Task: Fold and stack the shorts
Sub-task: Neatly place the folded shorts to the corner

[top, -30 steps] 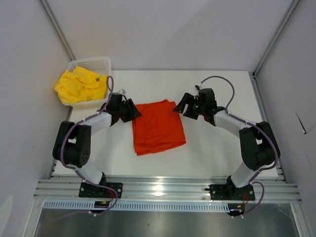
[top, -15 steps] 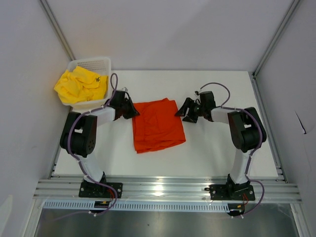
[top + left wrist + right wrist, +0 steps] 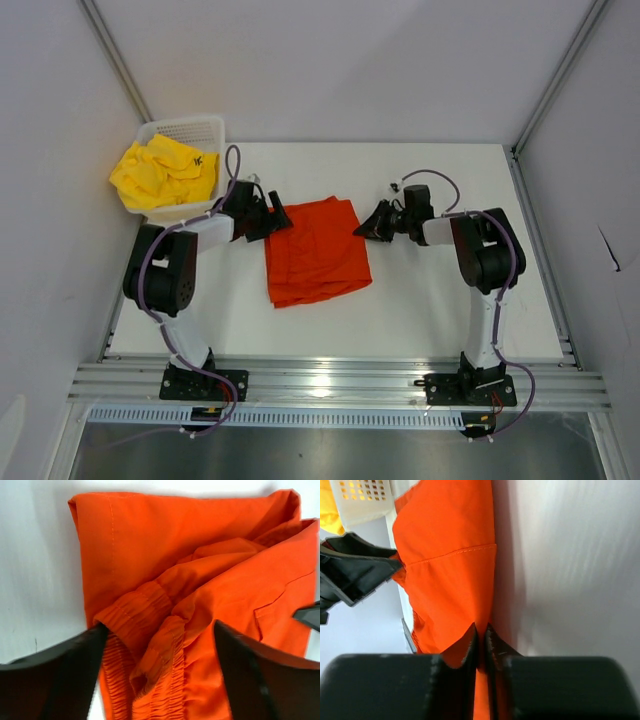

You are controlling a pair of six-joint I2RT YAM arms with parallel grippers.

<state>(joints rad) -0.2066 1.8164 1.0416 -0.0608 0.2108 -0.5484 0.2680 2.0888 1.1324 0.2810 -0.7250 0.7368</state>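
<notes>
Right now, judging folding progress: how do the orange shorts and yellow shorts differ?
The orange shorts lie flat on the table; the yellow shorts sit crumpled in the basket. The right claw pinches the orange shorts' edge, the open left claw straddles their waistband; the yellow shorts are untouched. Both are bright.

- Boxed in by plain pale-grey walls: far wall (image 3: 340, 60), left wall (image 3: 50, 260), right wall (image 3: 600, 340).
- Framed at the far corners by slanting aluminium posts: left post (image 3: 115, 55), right post (image 3: 560, 70).
- Floored with a white table (image 3: 440, 300), edged on the near side by a ribbed aluminium rail (image 3: 340, 385).
- Lit evenly and softly, with a bright glare on the middle of that rail.
- Marked on the right wall by a small dark scratch (image 3: 607, 248).
</notes>
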